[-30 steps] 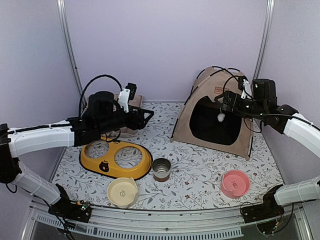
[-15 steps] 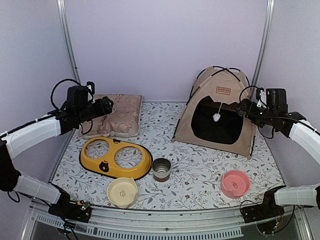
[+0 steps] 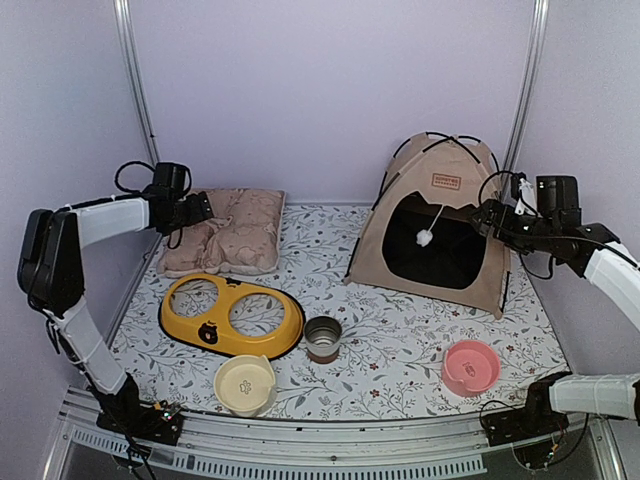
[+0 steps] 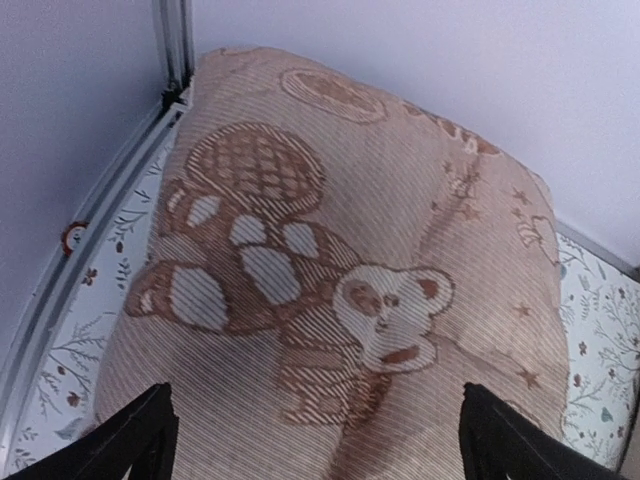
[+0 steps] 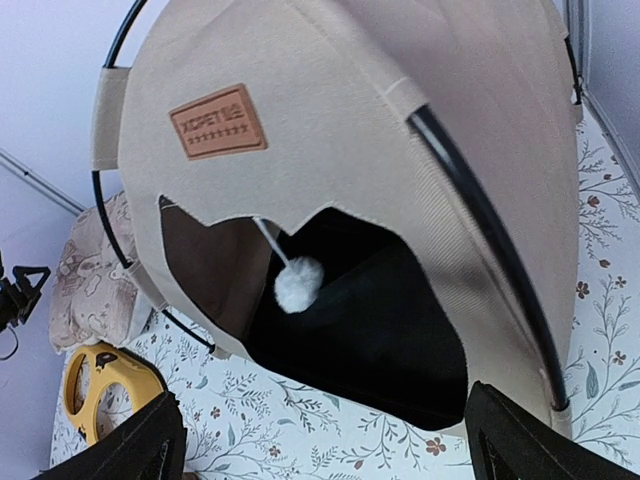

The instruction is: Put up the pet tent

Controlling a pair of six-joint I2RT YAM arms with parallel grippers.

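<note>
The pet tent [image 3: 440, 235] stands upright at the back right, tan with black crossed poles, a brown label [image 5: 218, 121] and a white pom-pom [image 5: 299, 283] hanging in its dark doorway. My right gripper [image 3: 483, 217] hovers open just right of the tent's front, apart from it; in the right wrist view the right gripper [image 5: 330, 450] faces the doorway with nothing between its fingers. My left gripper [image 3: 205, 208] is open at the left edge of the patterned cushion [image 3: 225, 232]. In the left wrist view the left gripper [image 4: 320, 445] spans the cushion [image 4: 340, 290] without holding it.
A yellow two-hole bowl holder [image 3: 232, 316] lies front left, with a metal cup [image 3: 323, 338] and a cream bowl [image 3: 245, 384] near it. A pink bowl [image 3: 470, 366] sits front right. Walls and metal posts close in the back and sides.
My left arm swung back to the left and down to the cushion's left edge, its jaws widening. My right arm drew back rightward from the tent's doorway. The pom-pom swung slightly.
</note>
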